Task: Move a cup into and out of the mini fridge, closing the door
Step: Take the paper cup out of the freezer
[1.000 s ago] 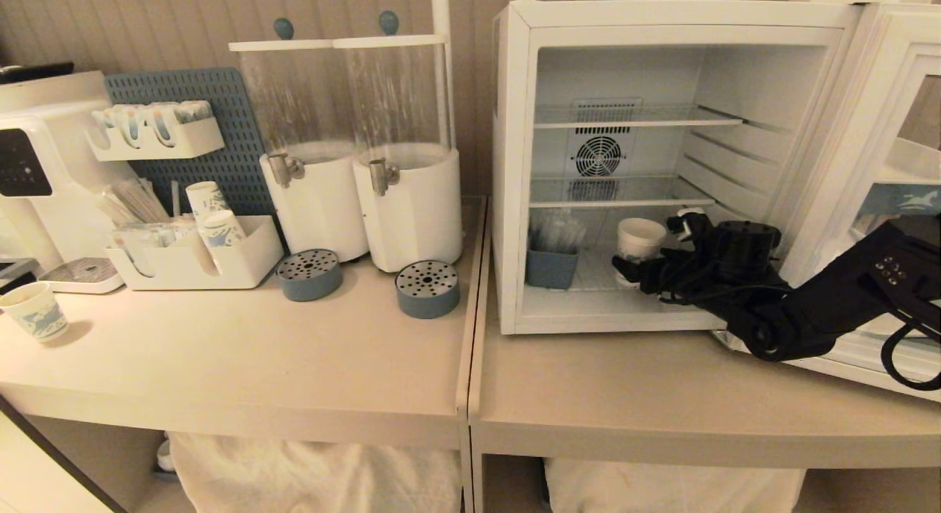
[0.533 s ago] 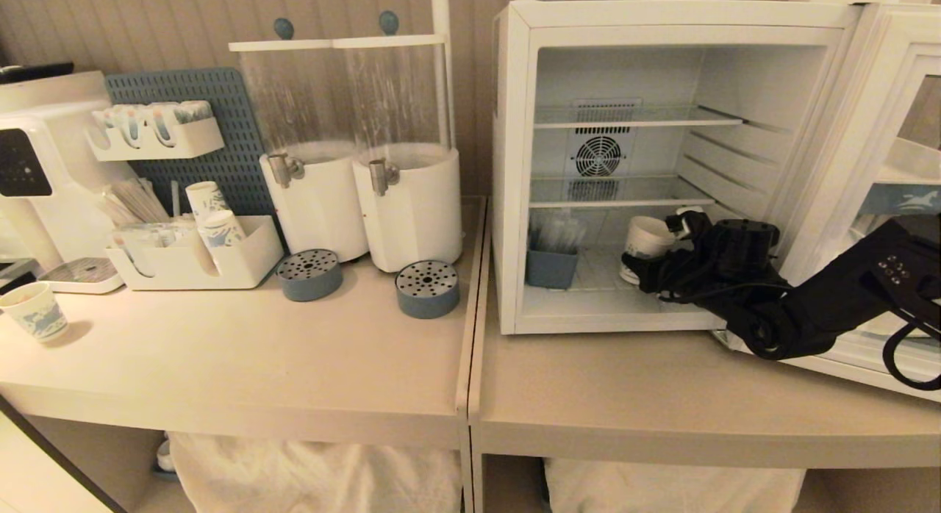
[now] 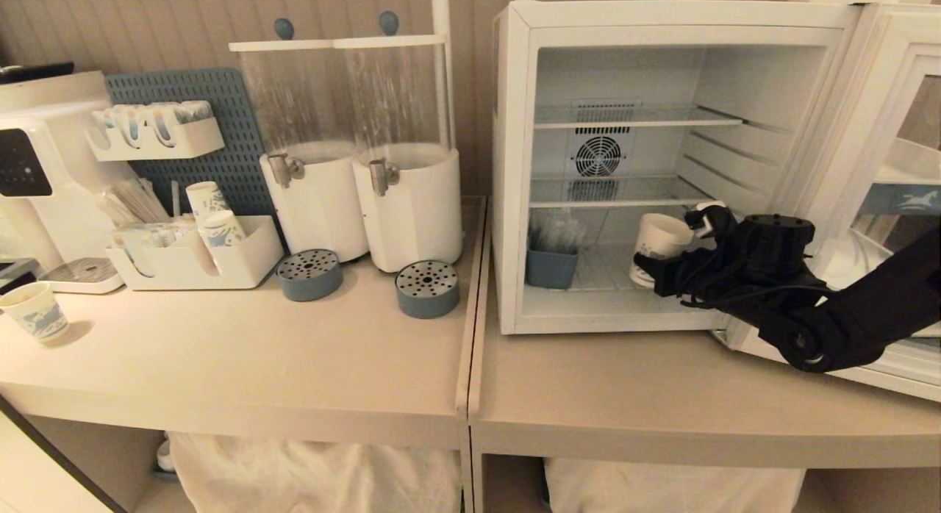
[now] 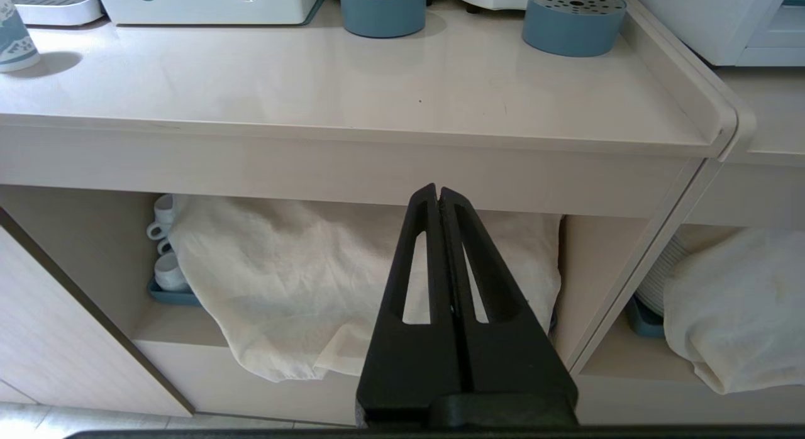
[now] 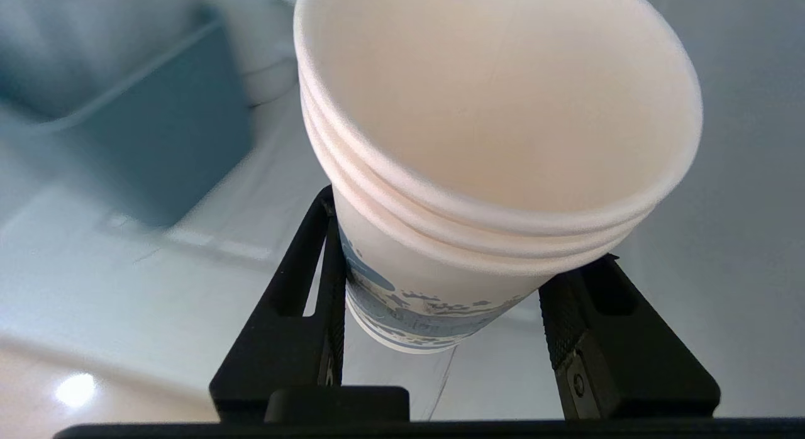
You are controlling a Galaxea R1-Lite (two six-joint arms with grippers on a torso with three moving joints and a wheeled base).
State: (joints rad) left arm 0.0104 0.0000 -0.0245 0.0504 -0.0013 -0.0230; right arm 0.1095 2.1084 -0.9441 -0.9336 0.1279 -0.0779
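Now cup (image 5: 497, 131) clamped, right pincer (image 5: 440, 313)

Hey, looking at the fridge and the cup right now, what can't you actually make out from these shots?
- Cup base: head view, hidden by the right claw; whether it has left the fridge floor is unclear.
- Cup's blue print: right wrist view, partly covered by the claw fingers.
- Door: head view, cut off by the right edge.
- Blue bin contents: head view, too dim to identify.

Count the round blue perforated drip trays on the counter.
2: one drip tray under the left dispenser's tap, the other under the right dispenser's tap, both standing on the counter.
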